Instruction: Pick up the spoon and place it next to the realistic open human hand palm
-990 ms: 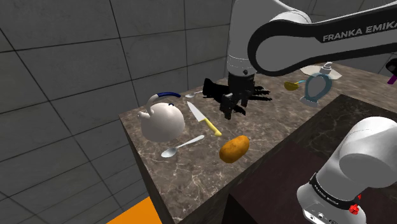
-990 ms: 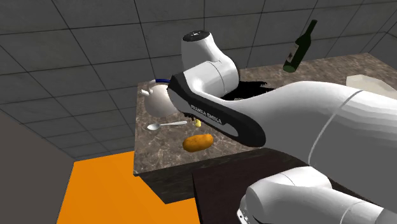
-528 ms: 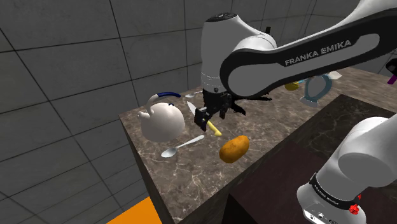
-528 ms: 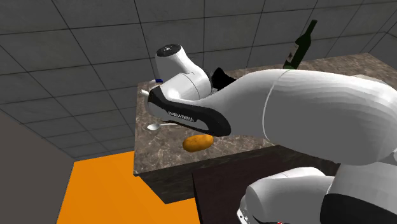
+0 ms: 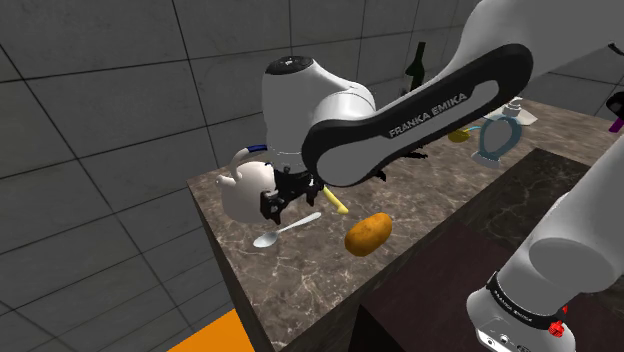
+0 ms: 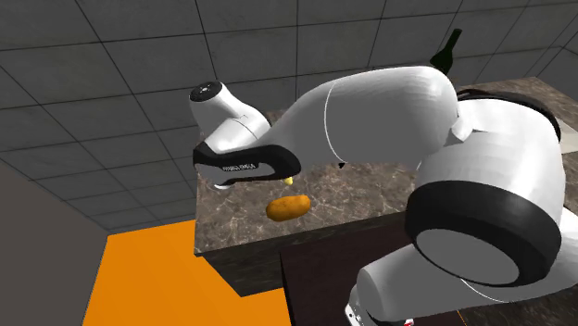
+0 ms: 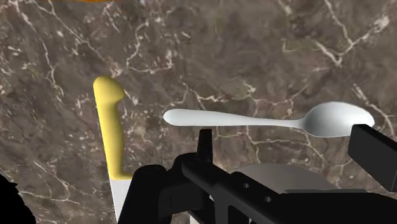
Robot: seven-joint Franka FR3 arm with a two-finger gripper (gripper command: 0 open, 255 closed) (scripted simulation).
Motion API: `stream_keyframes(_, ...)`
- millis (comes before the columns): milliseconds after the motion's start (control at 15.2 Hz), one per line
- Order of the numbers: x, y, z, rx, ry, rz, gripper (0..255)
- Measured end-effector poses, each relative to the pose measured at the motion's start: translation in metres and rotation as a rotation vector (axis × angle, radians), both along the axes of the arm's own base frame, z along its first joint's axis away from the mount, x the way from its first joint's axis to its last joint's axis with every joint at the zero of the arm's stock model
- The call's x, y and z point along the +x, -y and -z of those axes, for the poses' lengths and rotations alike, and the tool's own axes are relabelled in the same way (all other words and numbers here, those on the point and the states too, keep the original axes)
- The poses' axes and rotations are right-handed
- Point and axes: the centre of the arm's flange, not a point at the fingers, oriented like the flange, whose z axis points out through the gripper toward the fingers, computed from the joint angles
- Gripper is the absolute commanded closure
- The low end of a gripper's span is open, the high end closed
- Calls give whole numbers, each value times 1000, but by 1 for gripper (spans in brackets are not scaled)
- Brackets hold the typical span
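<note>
- Fingers [image 7: 375, 153] of the black gripper [image 7: 289, 145] stand apart, clasping nothing, low over the marble counter [image 7: 254, 51].
- Just beyond the fingertips the pale spoon [image 7: 267, 121] lies flat, its handle end near the yellow-handled knife [image 7: 108, 127] but not touching it.
- Step in hand, by my reading: the approach, with no grasp made yet.
- The spoon runs along the line between the fingers, so the next move likely needs a wrist turn, then a descent and a close across the handle.
- Farther off sit a white teapot [image 5: 250, 185] and a potato [image 5: 368, 232].
- Dark hand model [image 5: 418, 155] fingertips poke out behind the forearm, and that is the drop spot.
</note>
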Motion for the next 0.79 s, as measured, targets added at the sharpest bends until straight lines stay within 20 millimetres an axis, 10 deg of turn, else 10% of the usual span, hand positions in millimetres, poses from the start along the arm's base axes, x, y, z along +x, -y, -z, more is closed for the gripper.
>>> stream_keyframes(396,32,-59,30,15,37,38,0)
stream_keyframes(792,41,-70,60,17,44,45,0)
